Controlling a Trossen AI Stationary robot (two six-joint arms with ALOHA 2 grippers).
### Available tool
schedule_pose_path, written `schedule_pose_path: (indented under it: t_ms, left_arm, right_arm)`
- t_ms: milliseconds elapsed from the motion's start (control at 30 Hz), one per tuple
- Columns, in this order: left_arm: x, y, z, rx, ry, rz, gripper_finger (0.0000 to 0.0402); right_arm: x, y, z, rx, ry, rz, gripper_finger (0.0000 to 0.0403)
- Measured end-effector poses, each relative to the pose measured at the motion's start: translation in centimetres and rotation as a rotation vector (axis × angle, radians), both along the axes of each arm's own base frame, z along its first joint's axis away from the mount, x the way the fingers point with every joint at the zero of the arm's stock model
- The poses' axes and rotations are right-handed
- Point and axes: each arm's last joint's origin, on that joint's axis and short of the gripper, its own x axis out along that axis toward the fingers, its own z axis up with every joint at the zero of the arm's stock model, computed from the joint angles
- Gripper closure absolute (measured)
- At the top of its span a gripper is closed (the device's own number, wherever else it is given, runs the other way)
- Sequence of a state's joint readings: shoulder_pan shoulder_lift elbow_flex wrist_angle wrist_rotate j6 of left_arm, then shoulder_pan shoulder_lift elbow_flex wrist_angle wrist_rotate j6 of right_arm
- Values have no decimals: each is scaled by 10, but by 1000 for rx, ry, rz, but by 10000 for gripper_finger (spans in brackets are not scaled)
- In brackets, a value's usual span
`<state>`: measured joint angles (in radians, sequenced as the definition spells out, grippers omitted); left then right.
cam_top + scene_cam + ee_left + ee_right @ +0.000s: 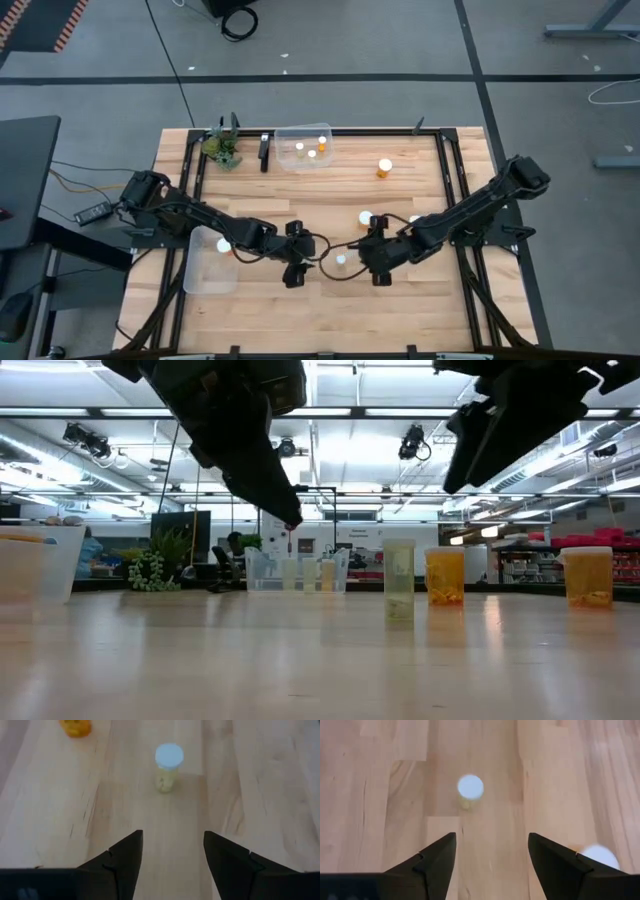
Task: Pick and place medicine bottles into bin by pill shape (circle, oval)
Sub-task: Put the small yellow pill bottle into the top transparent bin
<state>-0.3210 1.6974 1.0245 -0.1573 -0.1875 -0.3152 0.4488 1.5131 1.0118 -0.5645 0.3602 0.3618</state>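
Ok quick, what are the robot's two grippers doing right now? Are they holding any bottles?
Left gripper: open, holding nothing, above the table.
Right gripper: open, holding nothing, above the table.

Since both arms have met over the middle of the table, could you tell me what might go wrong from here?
1. The left end effector and right end effector, both open, flank the same pale bottle; reaching together, they might collide.
2. Another bottle stands close by the right arm; a swing might topple it.
3. A bottle in the clear bin sits under the left arm, so it may get bumped.
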Motion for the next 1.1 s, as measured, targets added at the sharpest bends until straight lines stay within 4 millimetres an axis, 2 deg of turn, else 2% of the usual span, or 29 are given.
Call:
schedule_pose_path:
  t_ms: [233,433,567,867,967,1100]
  left_arm:
    - [7,-4,6,11,-104,-47,176]
    - [18,-6,-3,-7,-159,-42,146]
    - [26,-4,-6,-14,-146,-22,139]
    - [42,3,12,-12,-124,3,149]
    - [46,11,19,15,-79,13,145]
    - [45,17,20,56,-18,-77,139]
  right_arm:
    - [-18,-8,-7,36,-41,-29,147]
    - [-32,-9,-10,34,-16,-34,147]
    - [-46,-12,-1,37,-51,-38,147]
    - [-78,-27,23,53,-232,-77,147]
    - [-83,-30,30,39,-274,-71,147]
    - [-85,-32,32,17,-289,-63,147]
